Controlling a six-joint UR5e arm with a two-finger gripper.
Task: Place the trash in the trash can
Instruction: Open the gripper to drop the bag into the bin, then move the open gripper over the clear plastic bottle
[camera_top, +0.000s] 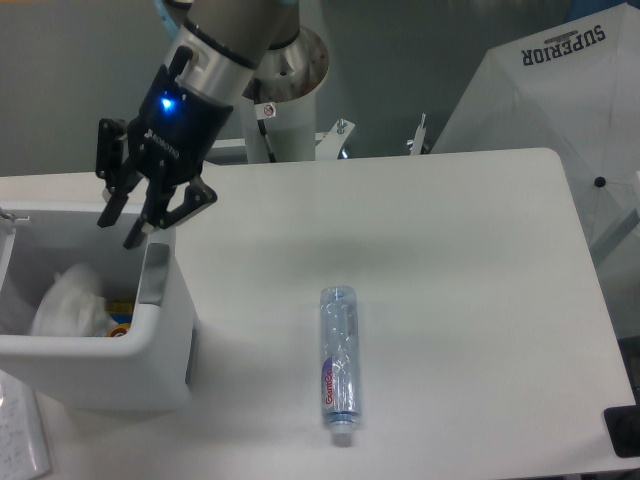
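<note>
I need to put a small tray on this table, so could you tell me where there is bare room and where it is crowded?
Bare: the table right of the bottle up to its right edge, and the far strip behind the bottle. Crowded: the left side, taken by the trash can, with the open gripper above its rim and crumpled scrap inside.

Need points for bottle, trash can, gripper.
bottle (338, 362): fixed camera, mid-body just above the label.
trash can (100, 352): fixed camera, near front rim.
gripper (125, 226): fixed camera, midway between the open fingertips, above the can.
</note>
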